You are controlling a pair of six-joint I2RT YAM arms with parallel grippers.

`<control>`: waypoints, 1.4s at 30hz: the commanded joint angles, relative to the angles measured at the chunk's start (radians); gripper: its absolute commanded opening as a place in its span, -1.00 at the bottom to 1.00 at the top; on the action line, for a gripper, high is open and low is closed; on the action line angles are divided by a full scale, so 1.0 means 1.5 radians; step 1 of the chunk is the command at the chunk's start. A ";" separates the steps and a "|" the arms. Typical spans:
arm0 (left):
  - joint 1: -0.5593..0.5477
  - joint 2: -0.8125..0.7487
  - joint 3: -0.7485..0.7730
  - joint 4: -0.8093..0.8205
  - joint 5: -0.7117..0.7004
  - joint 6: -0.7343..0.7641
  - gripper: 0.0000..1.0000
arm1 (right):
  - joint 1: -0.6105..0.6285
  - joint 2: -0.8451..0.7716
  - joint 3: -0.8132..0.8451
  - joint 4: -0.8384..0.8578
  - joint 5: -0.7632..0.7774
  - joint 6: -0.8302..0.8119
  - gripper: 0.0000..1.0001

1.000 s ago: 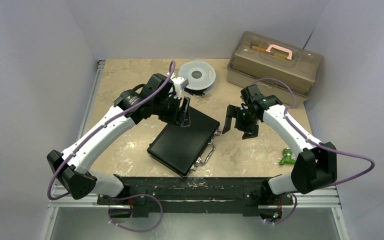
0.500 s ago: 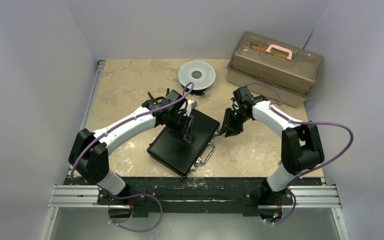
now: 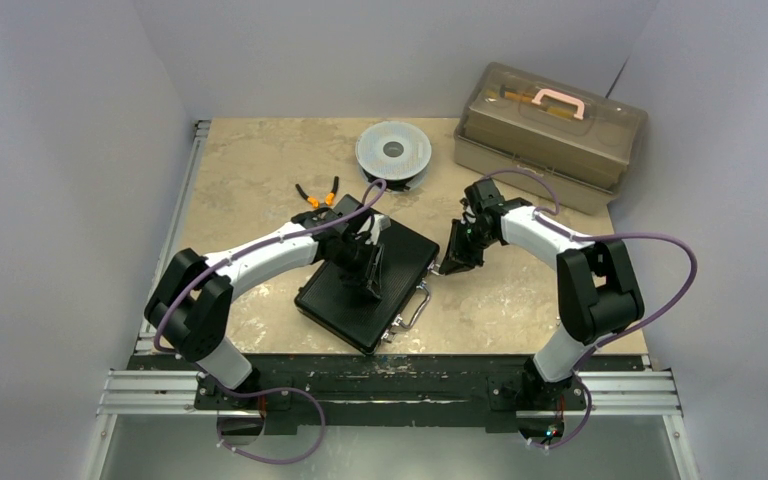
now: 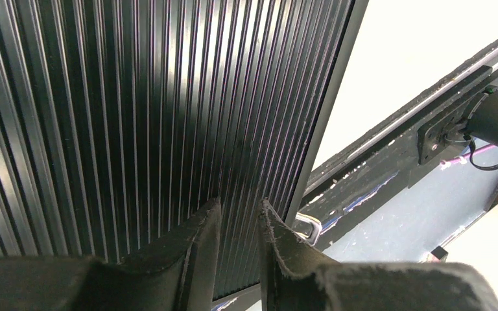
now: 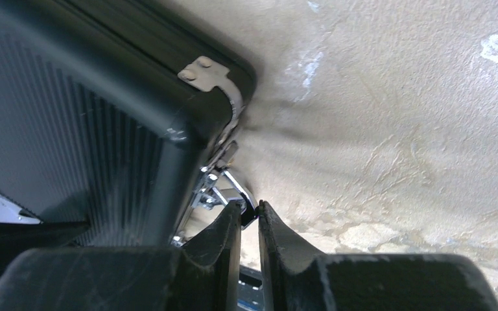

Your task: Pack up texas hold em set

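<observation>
The black ribbed briefcase (image 3: 345, 295) of the texas hold em set lies closed on the table, its silver handle (image 3: 415, 305) facing the near right. Chips, cards and discs are out of view. My left gripper (image 3: 373, 270) sits low over the ribbed lid (image 4: 136, 116). Its fingers (image 4: 240, 206) are a narrow gap apart, with nothing between them. My right gripper (image 3: 453, 262) is at the case's right corner. In the right wrist view its tips (image 5: 248, 208) are pinched on the end of a silver latch (image 5: 217, 188) beside the case wall (image 5: 71, 116).
A translucent brown toolbox (image 3: 550, 125) with a pink handle stands at the back right. A round grey spool (image 3: 393, 152) lies behind the case. Orange-handled pliers (image 3: 317, 195) lie to the case's far left. The black mounting rail (image 3: 410, 385) runs along the near edge.
Both arms have reached down to the case. My left gripper came down toward the lid and narrowed, uncovering the pliers. My right gripper closed on the latch.
</observation>
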 commanded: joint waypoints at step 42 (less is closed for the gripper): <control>-0.005 -0.005 -0.098 0.069 0.022 -0.044 -0.48 | 0.360 -0.139 -0.124 0.125 -0.041 -0.039 -0.24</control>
